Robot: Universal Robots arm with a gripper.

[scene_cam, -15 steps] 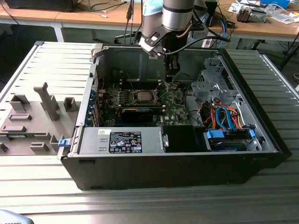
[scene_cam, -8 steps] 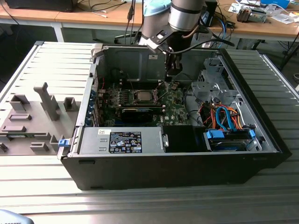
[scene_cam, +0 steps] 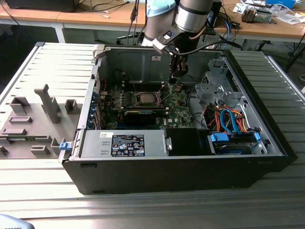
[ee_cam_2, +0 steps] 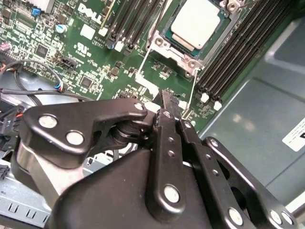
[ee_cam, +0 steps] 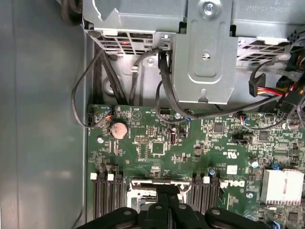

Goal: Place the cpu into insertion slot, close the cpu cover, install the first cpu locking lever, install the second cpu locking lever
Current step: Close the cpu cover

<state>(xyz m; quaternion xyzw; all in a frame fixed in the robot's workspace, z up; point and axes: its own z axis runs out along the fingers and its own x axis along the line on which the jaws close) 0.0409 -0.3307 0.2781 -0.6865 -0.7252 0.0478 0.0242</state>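
Cpu (ee_cam_2: 198, 21), pale matte metal square, seated in silver-rimmed insertion slot (ee_cam_2: 159, 44); black tool (ee_cam_2: 167, 98) pressed together nearby.

Robot arm (scene_cam: 191, 14) is reaching down from the upper centre of the exterior view, with its wrist pointing downward and the black gripper (scene_cam: 178, 71) hanging just below it. In both wrist views the fingers (ee_cam_2: 164, 143) (ee_cam: 160, 206) are lying pressed together, tip to tip.

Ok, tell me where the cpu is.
In the second wrist view, the flat square silver-topped cpu sits on the green circuit board, between two banks of long black slots.
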